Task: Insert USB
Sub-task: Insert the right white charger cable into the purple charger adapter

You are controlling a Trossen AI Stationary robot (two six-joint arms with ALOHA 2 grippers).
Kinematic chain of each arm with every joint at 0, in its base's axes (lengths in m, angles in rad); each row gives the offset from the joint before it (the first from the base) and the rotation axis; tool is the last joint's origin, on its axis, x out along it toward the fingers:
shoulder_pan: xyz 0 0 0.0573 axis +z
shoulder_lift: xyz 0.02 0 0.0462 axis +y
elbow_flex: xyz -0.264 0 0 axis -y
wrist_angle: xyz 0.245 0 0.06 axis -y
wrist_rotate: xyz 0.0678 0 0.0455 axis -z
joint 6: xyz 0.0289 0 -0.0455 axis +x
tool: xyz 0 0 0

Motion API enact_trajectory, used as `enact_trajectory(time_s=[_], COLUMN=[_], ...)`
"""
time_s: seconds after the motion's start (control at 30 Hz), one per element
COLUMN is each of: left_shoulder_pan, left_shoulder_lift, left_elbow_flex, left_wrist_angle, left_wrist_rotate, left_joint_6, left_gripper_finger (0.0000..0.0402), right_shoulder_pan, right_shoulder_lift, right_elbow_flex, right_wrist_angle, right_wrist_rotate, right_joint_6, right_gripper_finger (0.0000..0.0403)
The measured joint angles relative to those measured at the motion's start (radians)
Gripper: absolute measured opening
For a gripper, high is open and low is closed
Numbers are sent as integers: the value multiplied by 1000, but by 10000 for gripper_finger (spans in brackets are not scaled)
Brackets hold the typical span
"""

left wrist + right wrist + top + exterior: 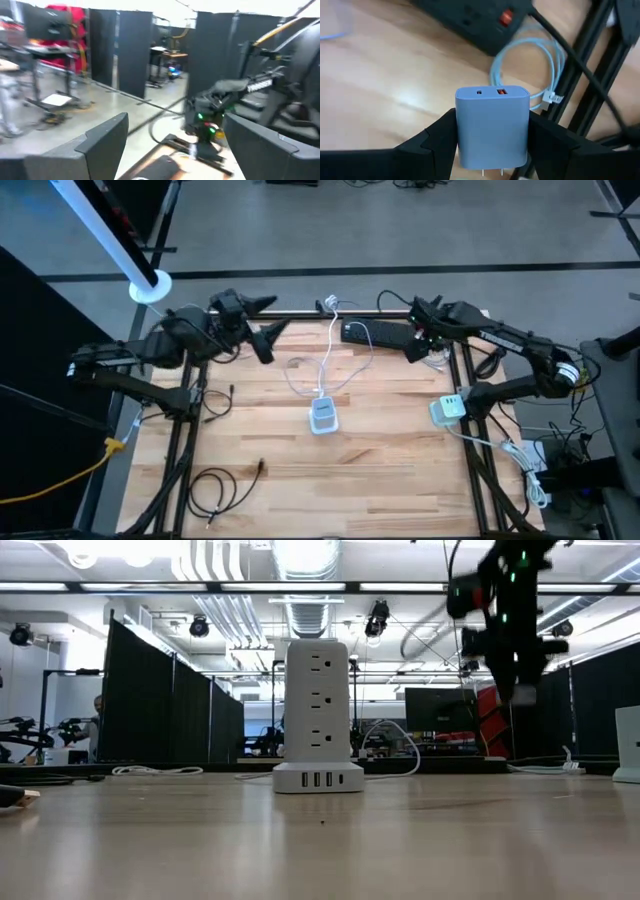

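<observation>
A light blue-grey charger block (492,125) with two ports in one end sits in my right gripper (492,131), which is shut on it above the table's far right (415,348). Below it a coiled light-blue USB cable (530,65) lies on the wood, with its plug (553,98) beside the black frame rail. A white power tower (322,415) stands upright at mid-table on its base (318,780). My left gripper (268,323) hangs open at the far left, holding nothing (185,150). My right gripper pinches the charger block by its two narrow sides (462,135) between its two fingers, coming from above and pointing down. The port end (492,92) shows beyond the fingers, and the prongs (492,172) are at the opposite end. The block is lifted clear of the table.
A black power strip (375,332) with a red switch (506,18) lies at the far edge. A white cord (335,355) loops from the tower toward the far edge. A white-and-green adaptor (448,408) sits at the right edge. A black cable (222,485) lies near left.
</observation>
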Motion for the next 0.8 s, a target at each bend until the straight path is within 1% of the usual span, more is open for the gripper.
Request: enact_trajectory(time_s=[0.1,0.23,0.4,0.57,0.73,0.8], left_shoulder_pan=[2,9,18,18,17,16], left_shoulder_lift=[-38,-80,-107,-126,-137,-138], left_elbow_flex=[0,0,0,0,0,0], left_wrist_angle=[-75,-166,-241,-315,-408,-430], left_wrist_rotate=[-28,-89,-153,-153,-152,-151], left_joint_6=[52,136,210,197,97,72], left_gripper_finger=[313,313,313,313,313,313], right_shoulder_pan=[-21,-25,-26,-26,-33,-33], right_shoulder_lift=[44,117,191,226,285,309], right_elbow_flex=[-64,-108,-110,-113,-120,-122], right_wrist_angle=[69,130,184,221,224,254], right_wrist_rotate=[6,20,130,236,308,321], right_joint_6=[48,114,213,285,346,357], right_gripper_finger=[190,190,190,190,190,190])
